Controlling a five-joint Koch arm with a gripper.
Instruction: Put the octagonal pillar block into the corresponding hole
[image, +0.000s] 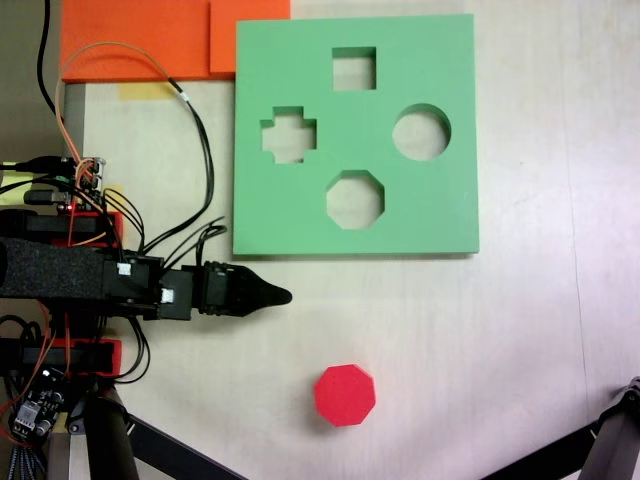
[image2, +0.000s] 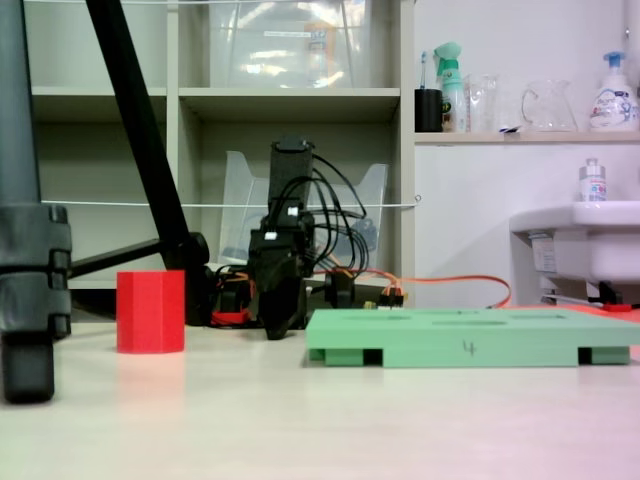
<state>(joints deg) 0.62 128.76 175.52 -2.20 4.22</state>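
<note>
The octagonal pillar block (image: 345, 395) is seen standing upright on the bench (image: 520, 330), free of any contact, below the green foam board (image: 440, 215) in the top-down fixed view. The octagonal hole (image: 355, 199) is located in the board's lower middle, between the cross-shaped cutout (image: 288, 135) and the round cutout (image: 421, 132). The claw (image: 282, 296) is positioned left of the block, apart from it, just below the board's lower-left corner. A single tapered tip is presented; whether it is open or closed cannot be told.
</note>
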